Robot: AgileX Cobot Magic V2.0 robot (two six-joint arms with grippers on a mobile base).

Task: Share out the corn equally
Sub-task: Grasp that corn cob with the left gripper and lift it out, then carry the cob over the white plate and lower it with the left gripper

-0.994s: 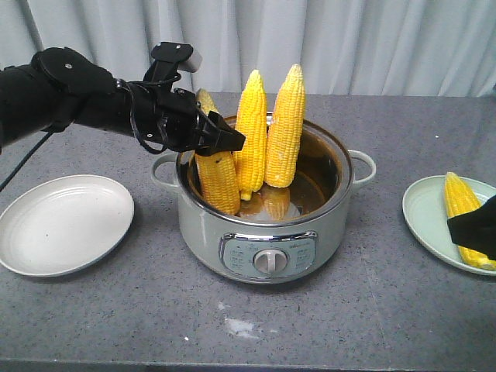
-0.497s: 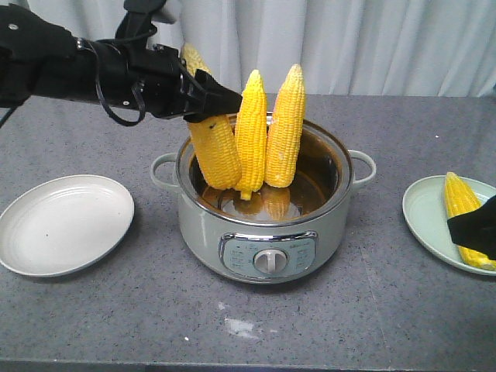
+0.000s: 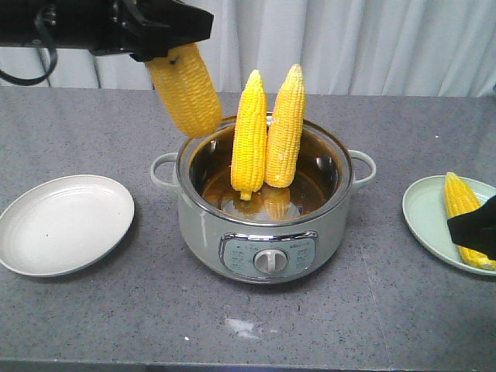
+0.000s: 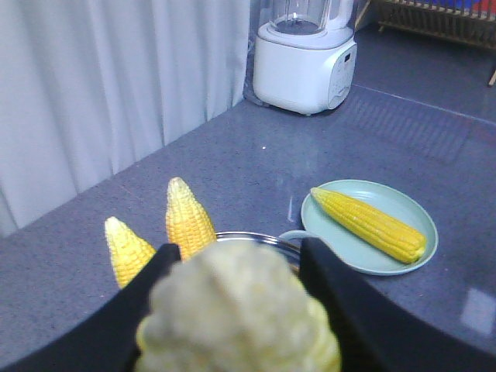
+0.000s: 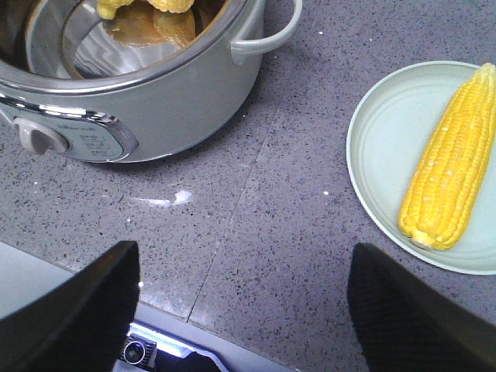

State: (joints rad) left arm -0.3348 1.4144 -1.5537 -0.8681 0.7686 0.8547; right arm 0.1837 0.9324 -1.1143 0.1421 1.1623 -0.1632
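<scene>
Corn cob point(image 3: 186, 89) is hanging tilted above the pot's point(image 3: 341, 201) left rim, with the left gripper point(image 3: 174, 31) clamping its upper end. The right gripper point(image 5: 240, 310) is hovering spread and empty. Probable risk: the end-held cob pivoting and slipping out before reaching the white plate point(image 3: 66, 225) near the tabletop's left edge.

I work at a grey speckled countertop point(image 3: 93, 325), matte, with a thin seam point(image 5: 232, 213) running across it. Pale pleated curtains point(image 3: 387, 46) hang along its far edge. At one end stands a white blender base point(image 4: 304, 62) (its jar cut off by the frame), with a wooden rack point(image 4: 434, 17) beyond it. The light is soft and even.
</scene>
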